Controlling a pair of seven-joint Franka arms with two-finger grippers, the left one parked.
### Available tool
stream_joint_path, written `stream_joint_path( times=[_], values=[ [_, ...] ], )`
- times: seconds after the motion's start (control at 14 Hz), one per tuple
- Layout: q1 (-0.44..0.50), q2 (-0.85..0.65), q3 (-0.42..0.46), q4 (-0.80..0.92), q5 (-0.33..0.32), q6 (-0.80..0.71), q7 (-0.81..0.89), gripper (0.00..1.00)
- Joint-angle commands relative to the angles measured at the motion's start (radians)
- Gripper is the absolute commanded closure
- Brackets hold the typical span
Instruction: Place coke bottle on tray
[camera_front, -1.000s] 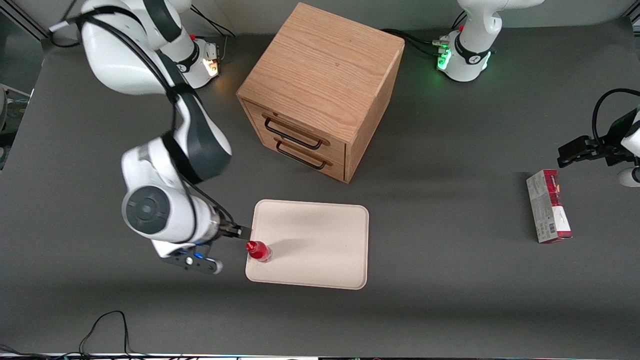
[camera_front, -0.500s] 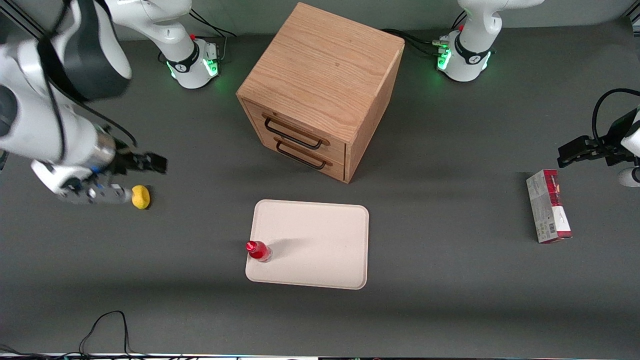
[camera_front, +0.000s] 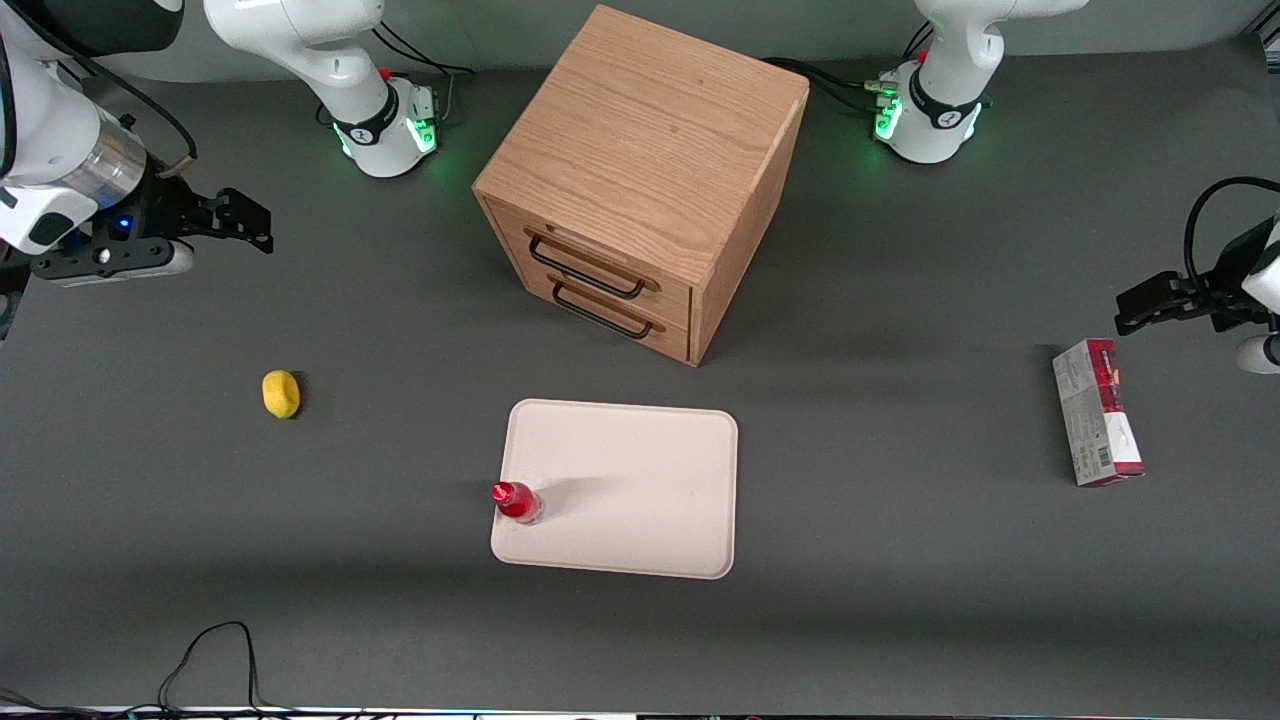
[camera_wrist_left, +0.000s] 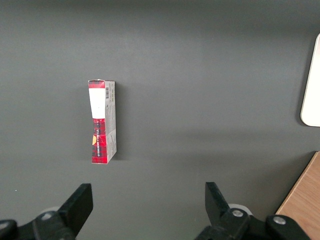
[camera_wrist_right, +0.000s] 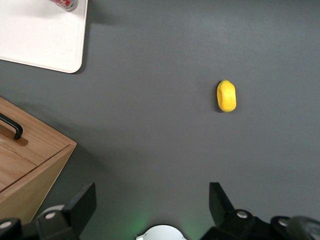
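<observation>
Gripper (camera_front: 240, 222) hangs open & empty, well apart from tray (camera_front: 640, 470) w/ coke bottle (camera_front: 516, 502) upright on it. We judge it's clear since placing looks done.

- One coke bottle (camera_front: 517, 502) is standing on one tray (camera_front: 640, 470).
- One yellow lemon-like object (camera_front: 281, 393) is lying on the table.
- One oak cabinet (camera_front: 640, 180) is showing two drawers.
- One red-and-grey carton (camera_front: 1096, 412) is lying flat.
- One gripper (camera_front: 245, 222) is hovering, fingers apart.
</observation>
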Motion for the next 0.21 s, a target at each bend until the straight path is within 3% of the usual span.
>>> stream_joint_path(
  times=[0.0,0.14],
  values=[
    [0.011,0.015,-0.022,0.028,0.024,-0.026,-0.045,0.00],
    [0.046,0.017,-0.050,0.031,0.027,-0.026,-0.039,0.00]
  ],
)
